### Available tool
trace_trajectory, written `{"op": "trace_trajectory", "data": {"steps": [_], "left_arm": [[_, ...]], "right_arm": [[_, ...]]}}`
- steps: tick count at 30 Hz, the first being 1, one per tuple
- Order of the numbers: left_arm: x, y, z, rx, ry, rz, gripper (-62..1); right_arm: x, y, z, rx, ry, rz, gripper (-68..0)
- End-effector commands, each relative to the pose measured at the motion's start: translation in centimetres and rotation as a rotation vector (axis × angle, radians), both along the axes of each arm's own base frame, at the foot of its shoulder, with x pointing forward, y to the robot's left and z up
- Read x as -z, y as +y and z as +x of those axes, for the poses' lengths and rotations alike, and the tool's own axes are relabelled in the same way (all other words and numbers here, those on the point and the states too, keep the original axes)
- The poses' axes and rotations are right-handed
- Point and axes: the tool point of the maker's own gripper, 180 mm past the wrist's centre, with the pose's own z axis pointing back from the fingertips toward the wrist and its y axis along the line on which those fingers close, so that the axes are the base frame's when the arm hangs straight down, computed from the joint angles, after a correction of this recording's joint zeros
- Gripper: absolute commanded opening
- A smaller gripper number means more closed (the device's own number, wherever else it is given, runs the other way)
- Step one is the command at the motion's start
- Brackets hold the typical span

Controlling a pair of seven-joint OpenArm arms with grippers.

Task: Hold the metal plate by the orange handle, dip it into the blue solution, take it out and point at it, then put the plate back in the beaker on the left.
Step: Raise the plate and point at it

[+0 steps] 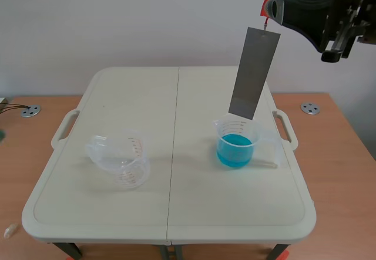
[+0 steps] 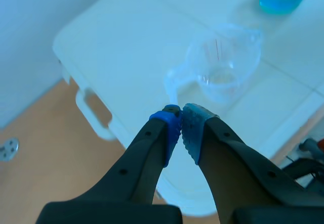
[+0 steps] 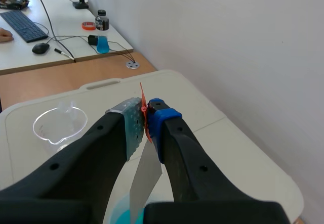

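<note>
My right gripper (image 1: pixel 271 6) is raised at the upper right of the scene, shut on the orange handle (image 1: pixel 268 2) of a grey metal plate (image 1: pixel 254 72). The plate hangs tilted, its lower end just above the beaker of blue solution (image 1: pixel 237 144). In the right wrist view the orange handle (image 3: pixel 144 114) is pinched between my fingers and the plate (image 3: pixel 146 181) hangs below toward the blue liquid (image 3: pixel 117 219). The empty clear beaker (image 1: pixel 120 160) stands on the left. My left gripper (image 2: pixel 180 131) is shut on nothing, above and short of that empty beaker (image 2: pixel 224 62).
Both beakers stand on a cream folding table (image 1: pixel 170 219) with side handles (image 1: pixel 65 128). Wooden desk shows at either side, with round metal discs (image 1: pixel 30 111). A wall is close behind. A far desk with a keyboard (image 3: pixel 23 26) shows in the right wrist view.
</note>
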Motion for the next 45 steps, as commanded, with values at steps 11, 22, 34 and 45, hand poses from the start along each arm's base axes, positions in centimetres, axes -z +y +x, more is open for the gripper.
{"op": "trace_trajectory", "data": {"steps": [11,22,34,45], "left_arm": [[-1.0,-8.8,3.0,0.206,-0.041,-0.087,-55.1],[1.0,-17.9,4.7,0.338,-0.024,-0.053,-55.1],[3.0,-24.8,6.8,0.404,-0.020,-0.044,-55.1],[3.7,-27.3,10.1,0.374,-0.019,-0.027,-55.1]], "right_arm": [[-1.9,0.2,-0.1,-0.021,-0.052,0.016,-66.2],[-1.8,0.2,-0.1,-0.021,-0.053,0.013,-66.2],[-1.7,0.2,-0.1,-0.020,-0.051,0.008,-66.2],[-1.7,0.2,-0.1,-0.020,-0.051,0.007,-66.2]]}}
